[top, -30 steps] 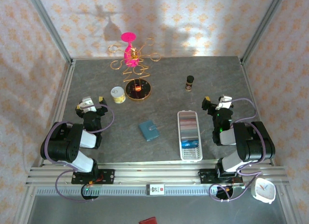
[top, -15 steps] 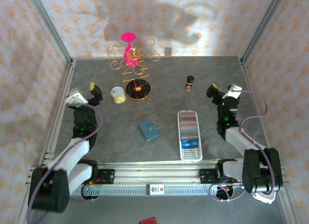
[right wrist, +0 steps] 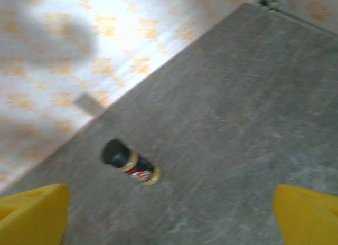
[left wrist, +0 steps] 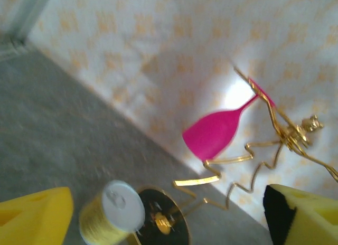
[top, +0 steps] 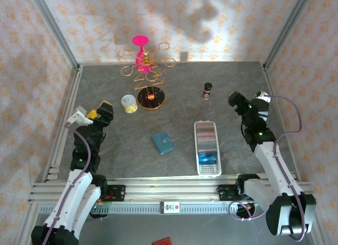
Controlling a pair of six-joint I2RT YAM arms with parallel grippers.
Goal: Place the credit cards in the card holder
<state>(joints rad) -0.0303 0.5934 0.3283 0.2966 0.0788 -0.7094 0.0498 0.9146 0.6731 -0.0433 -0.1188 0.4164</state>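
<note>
A: Where's the card holder?
B: Flat on the grey surface, between the 2 arms, well left of the white tray.
A: And the credit cards?
B: Lying in that tray, with the blue card at its near end.
A: The jaws?
B: The left jaws and the right jaws both gape wide, nothing between them.
</note>
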